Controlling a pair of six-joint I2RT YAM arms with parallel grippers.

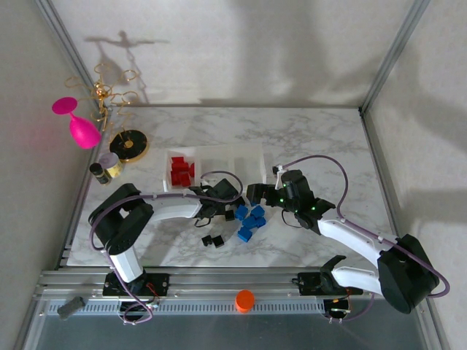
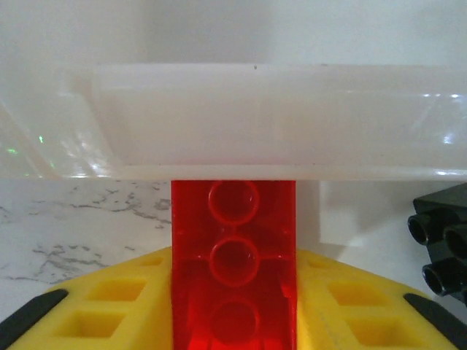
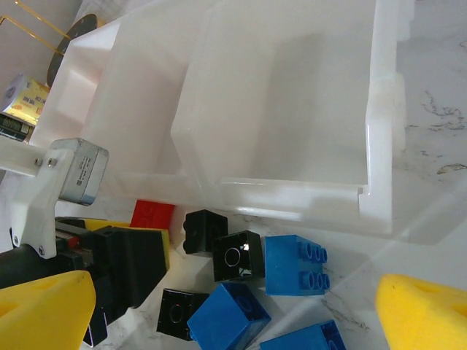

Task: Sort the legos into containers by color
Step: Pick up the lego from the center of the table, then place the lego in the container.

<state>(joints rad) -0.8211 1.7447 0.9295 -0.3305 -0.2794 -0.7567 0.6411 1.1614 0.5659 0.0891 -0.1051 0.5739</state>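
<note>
Snugly between left pincer (image 2: 233,299) fingers (image 2: 117,302), a red lego (image 2: 233,248), beside the containers (image 2: 270,124)

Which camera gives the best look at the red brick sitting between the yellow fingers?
The left wrist view: the red brick fills the centre, its round sockets plain, pressed between the yellow fingers. The right wrist view catches just one red face of it, beside black bricks.

My three joined translucent white containers (image 1: 219,164) lie at centre frame in the top view, and the left compartment holds a heap of red bricks (image 1: 180,170). Just below, on the marble surface (image 1: 328,146), sit clustered blue bricks (image 1: 250,221) and a few black bricks (image 1: 212,240). One red brick (image 2: 233,255) sits gripped in my left gripper (image 2: 233,306), against the tray wall.
</note>
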